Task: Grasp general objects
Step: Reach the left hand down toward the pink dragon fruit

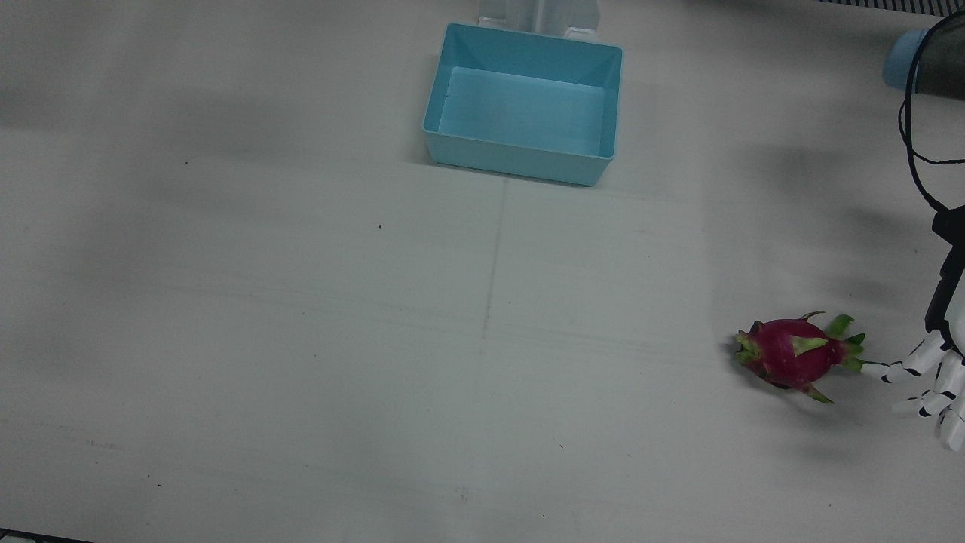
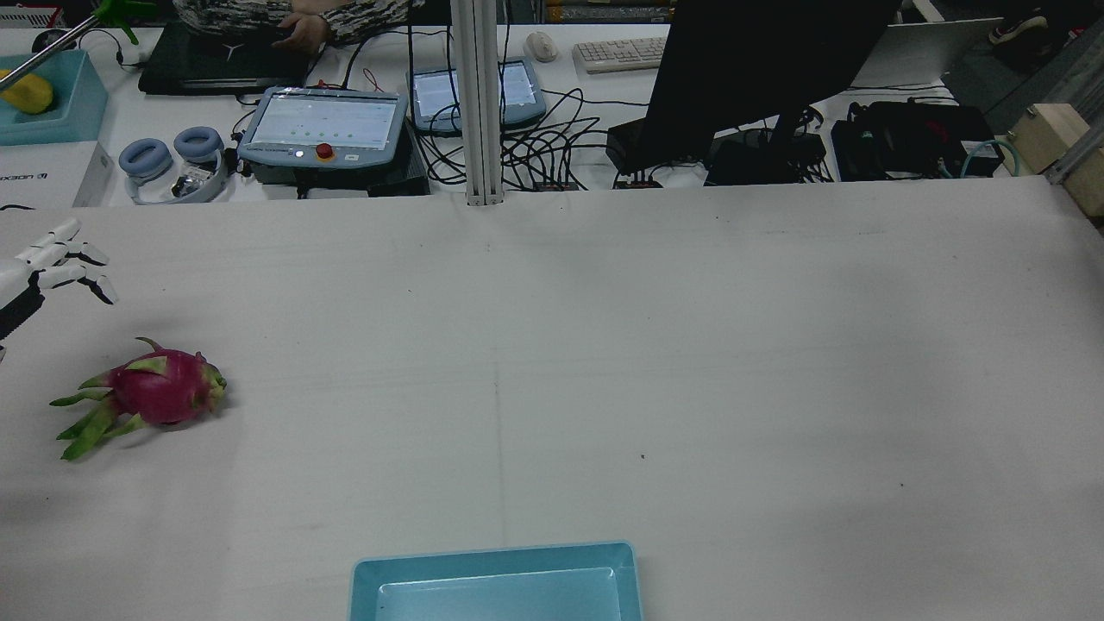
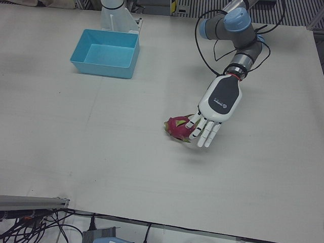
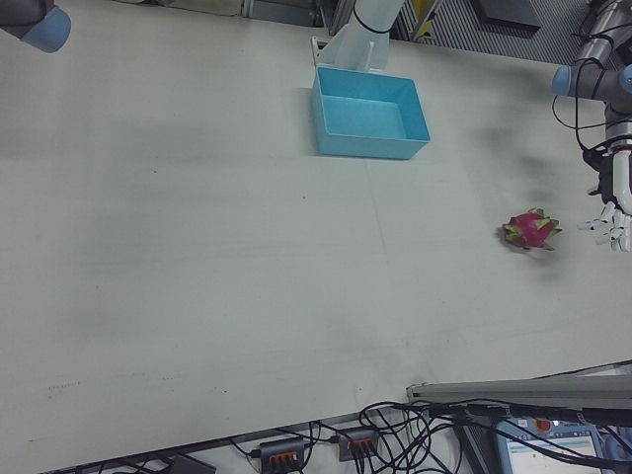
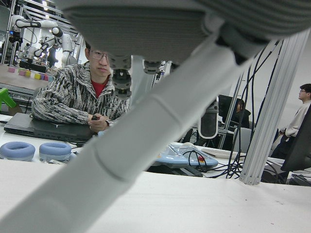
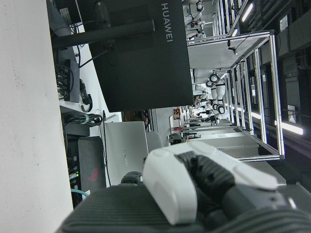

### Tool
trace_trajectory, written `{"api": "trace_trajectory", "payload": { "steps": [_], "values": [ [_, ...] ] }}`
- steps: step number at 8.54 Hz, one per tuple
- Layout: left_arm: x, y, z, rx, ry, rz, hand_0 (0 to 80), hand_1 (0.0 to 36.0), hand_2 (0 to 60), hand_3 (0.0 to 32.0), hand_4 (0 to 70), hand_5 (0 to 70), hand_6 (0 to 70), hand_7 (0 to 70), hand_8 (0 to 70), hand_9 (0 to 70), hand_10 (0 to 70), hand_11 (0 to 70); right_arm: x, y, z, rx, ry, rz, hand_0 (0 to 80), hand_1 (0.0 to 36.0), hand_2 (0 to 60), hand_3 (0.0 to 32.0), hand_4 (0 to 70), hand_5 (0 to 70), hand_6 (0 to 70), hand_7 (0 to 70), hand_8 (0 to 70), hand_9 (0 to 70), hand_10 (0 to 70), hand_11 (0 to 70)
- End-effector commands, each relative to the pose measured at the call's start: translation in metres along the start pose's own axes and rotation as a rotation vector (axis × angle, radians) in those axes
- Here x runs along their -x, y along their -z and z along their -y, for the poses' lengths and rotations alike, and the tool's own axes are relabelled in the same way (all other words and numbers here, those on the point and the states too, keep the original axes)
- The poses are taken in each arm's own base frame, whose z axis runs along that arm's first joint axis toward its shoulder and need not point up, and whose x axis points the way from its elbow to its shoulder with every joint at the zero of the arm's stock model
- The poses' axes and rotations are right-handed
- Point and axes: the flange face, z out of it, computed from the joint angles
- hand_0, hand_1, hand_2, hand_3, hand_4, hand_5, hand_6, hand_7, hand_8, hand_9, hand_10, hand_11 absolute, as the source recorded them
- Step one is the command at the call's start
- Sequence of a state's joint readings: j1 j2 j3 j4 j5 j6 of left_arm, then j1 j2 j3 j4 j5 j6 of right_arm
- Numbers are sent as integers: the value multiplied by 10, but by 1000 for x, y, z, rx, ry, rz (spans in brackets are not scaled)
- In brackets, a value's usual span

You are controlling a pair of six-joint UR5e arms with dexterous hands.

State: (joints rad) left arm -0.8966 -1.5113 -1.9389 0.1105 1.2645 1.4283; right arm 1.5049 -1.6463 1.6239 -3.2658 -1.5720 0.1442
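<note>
Lying on the white table [image 1: 301, 302], well apart from the light-blue rectangular plastic bin [image 1: 522, 105], the magenta oval dragon fruit with green scales [image 1: 795, 353] is pointing its leafy end toward the left hand [image 3: 212, 114]. Only the left-front view is showing that hand whole, fingers spread, gripping nothing. Contact unclear. Right hand [image 6: 194, 189]: fingers hard to make out, cannot tell their pose; gripping nothing.

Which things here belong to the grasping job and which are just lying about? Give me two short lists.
Part of the job:
- dragon fruit, lying on the table
- left hand, fingers spread, beside and above the fruit, holding nothing
- blue bin, empty, possibly the drop-off

Just lying about:
- headphones
- teach pendant
- keyboard
- monitor
</note>
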Motion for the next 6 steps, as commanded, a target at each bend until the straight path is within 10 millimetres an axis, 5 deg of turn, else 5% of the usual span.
{"api": "trace_trajectory", "payload": {
  "steps": [1,2,3,6],
  "values": [
    [19,-26,-25,-58,-3,23,800,360,600,26,133,349,0,367,0,59,0,0,0,0,0,1,0,0,0,0,0,0,0,0,0,0,0,0,0,0],
    [24,-40,-38,-46,-5,32,800,360,600,76,99,192,0,332,0,52,0,0,0,0,0,1,0,1,0,0,0,0,0,0,0,0,0,0,0,0],
    [25,-40,-41,-55,-3,31,800,360,600,80,90,211,0,344,0,54,0,0,0,0,0,1,0,0,0,0,0,0,0,0,0,0,0,0,0,0],
    [30,-36,-61,-38,-5,56,800,360,600,106,69,113,0,302,0,46,0,0,0,0,0,1,0,0,0,0,0,0,0,0,0,0,0,0,0,0]
  ]
}}
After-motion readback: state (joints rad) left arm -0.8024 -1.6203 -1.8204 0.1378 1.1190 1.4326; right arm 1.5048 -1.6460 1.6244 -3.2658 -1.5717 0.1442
